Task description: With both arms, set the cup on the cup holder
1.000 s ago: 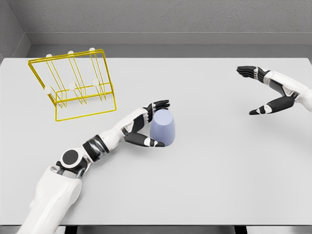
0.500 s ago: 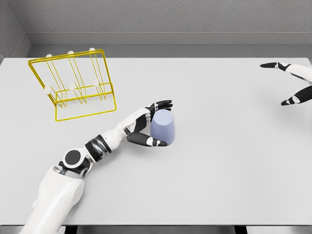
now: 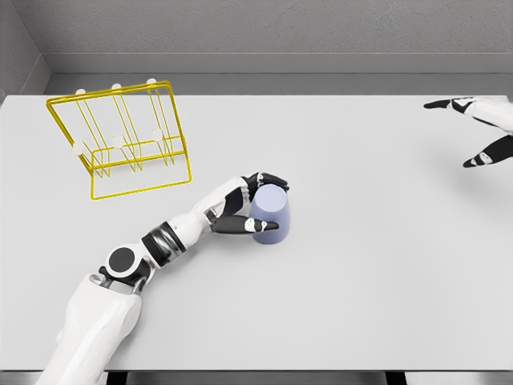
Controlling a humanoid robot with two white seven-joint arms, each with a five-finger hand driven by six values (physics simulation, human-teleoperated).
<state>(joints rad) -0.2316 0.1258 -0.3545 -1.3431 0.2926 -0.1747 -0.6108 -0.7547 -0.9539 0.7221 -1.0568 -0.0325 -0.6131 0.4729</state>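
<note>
Between the curled fingers of the left hand [image 3: 247,207] stands the cup [image 3: 270,212], gripped, long axis upright, narrower closed end up; right hand [image 3: 481,128] spread, holding nothing.

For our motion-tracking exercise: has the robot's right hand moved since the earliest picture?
Yes. The right hand has drawn back toward the table's right edge, farther from the yellow cup holder, fingers spread and empty.

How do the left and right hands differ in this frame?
The left hand is near the table's middle, fingers wrapped around the lavender cup; the right hand is at the far right edge, fingers spread, holding nothing. The left forearm is fully visible; the right is cut off. Both have black fingers.
</note>
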